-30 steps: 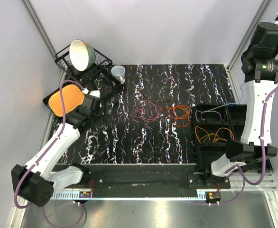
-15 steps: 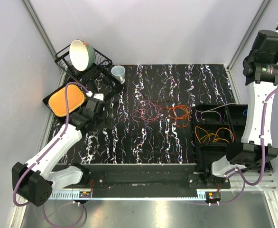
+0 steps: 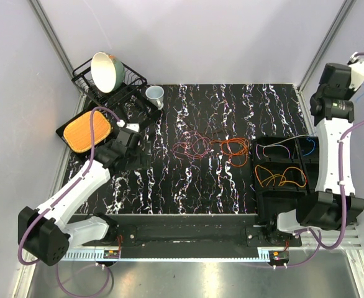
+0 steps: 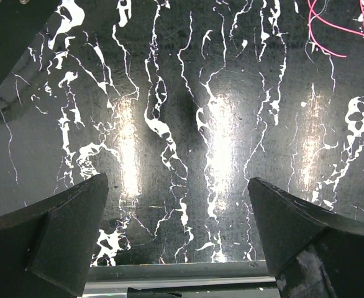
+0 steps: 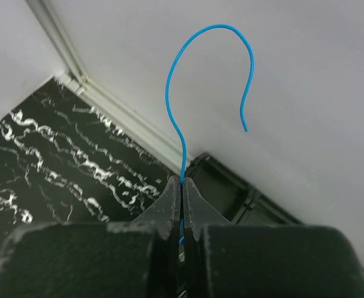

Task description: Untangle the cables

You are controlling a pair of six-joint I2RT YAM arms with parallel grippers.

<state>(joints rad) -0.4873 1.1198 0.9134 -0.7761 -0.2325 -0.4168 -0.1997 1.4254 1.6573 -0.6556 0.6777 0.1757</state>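
Blue thin wire [image 5: 168, 87] clamped in your right gripper [image 5: 182, 183] above the black plastic bin [image 3: 254, 177]; left gripper [image 4: 176, 180] open. Red-orange cable tangle [image 3: 210, 147] lies left of bin. Wire's tail may snag inside.

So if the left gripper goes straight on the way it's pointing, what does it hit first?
Most likely the bare table: the left gripper, fingers open, points down at it with nothing between. The pink cable lies off to the upper right, outside that line. Depth is hard to judge.
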